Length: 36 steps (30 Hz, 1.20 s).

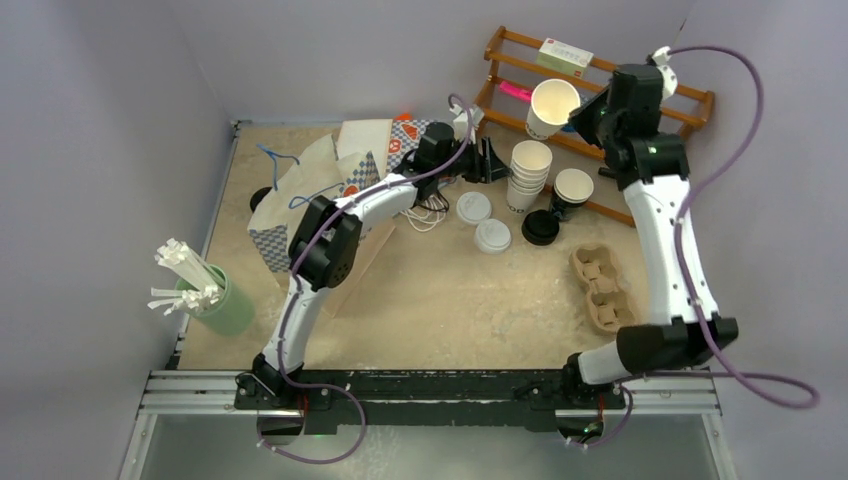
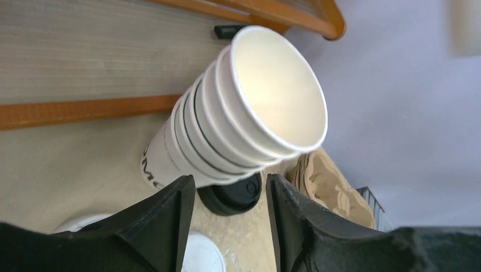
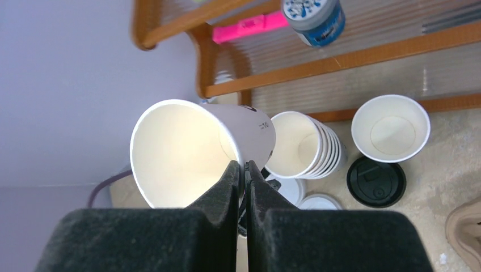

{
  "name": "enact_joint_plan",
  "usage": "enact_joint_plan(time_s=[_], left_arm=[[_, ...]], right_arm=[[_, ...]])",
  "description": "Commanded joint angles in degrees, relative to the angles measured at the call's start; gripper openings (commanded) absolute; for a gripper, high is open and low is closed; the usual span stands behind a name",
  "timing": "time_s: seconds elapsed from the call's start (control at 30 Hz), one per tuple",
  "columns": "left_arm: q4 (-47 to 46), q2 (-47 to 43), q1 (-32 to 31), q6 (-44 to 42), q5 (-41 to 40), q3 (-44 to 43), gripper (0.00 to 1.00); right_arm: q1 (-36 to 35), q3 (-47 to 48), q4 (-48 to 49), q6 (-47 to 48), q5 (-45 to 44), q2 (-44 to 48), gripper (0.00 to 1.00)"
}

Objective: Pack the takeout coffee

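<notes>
White paper cup (image 3: 176, 153), tilted high above the worktop (image 1: 450, 300) beside the wooden rack (image 3: 340, 65), hangs with its rim pinched in the clenched right gripper (image 3: 244, 165), while the left gripper (image 2: 231, 184) gapes released just before the stack of cups (image 1: 528, 172), near which an open cup (image 3: 390, 127) stands beside a black lid (image 3: 376, 181)

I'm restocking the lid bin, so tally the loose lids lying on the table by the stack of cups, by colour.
White lids: 2
Black lids: 1
Total: 3
</notes>
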State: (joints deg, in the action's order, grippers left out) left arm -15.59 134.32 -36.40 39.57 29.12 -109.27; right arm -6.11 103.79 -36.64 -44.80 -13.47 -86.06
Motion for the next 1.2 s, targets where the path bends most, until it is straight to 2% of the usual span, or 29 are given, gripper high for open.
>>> enact_joint_plan(time_s=[0.0, 0.1, 0.27, 0.3, 0.47, 0.73, 1.03, 1.1, 1.13, 1.17], left_arm=[[2.71, -11.28, -0.57, -6.06, -2.77, 3.15, 0.52], [5.1, -16.37, -0.81, -8.81, -4.13, 6.09, 0.52], [9.53, -25.59, -1.3, -13.38, -6.89, 11.99, 0.52], [10.39, -27.59, -1.41, -14.2, -7.77, 13.31, 0.52], [13.65, -36.51, -2.7, -17.26, -11.82, 19.73, 0.52], [15.5, -46.99, -4.21, -18.74, -15.53, 29.02, 0.53], [19.15, -53.65, -4.29, -21.57, -21.87, 37.17, 0.54], [19.43, -54.38, -4.29, -21.87, -22.17, 38.07, 0.54], [19.74, -54.54, -4.29, -22.02, -22.18, 38.34, 0.54], [20.12, -54.74, -4.29, -22.2, -22.27, 38.58, 0.54]], right_arm=[[-0.31, -2.19, -0.55, 2.92, 2.18, 7.52, 0.04], [-0.31, -8.46, -0.5, 4.14, 5.79, 12.13, 0.04], [-0.38, -26.12, 2.83, 6.08, 14.93, 20.29, 0.03], [-0.39, -29.81, 3.74, 6.33, 16.63, 21.48, 0.0], [-2.38, -42.0, 6.34, 7.77, 21.99, 22.42, 0.0], [-14.79, -51.58, 18.65, 4.41, 19.49, 20.08, 0.0], [-24.74, -54.44, 26.95, 2.56, 12.37, 13.45, 0.0], [-25.41, -54.86, 27.79, 3.1, 11.68, 13.08, 0.04], [-25.59, -54.99, 28.0, 3.46, 11.59, 12.91, 0.11], [-25.62, -54.92, 27.73, 3.85, 11.5, 12.86, 0.26]])
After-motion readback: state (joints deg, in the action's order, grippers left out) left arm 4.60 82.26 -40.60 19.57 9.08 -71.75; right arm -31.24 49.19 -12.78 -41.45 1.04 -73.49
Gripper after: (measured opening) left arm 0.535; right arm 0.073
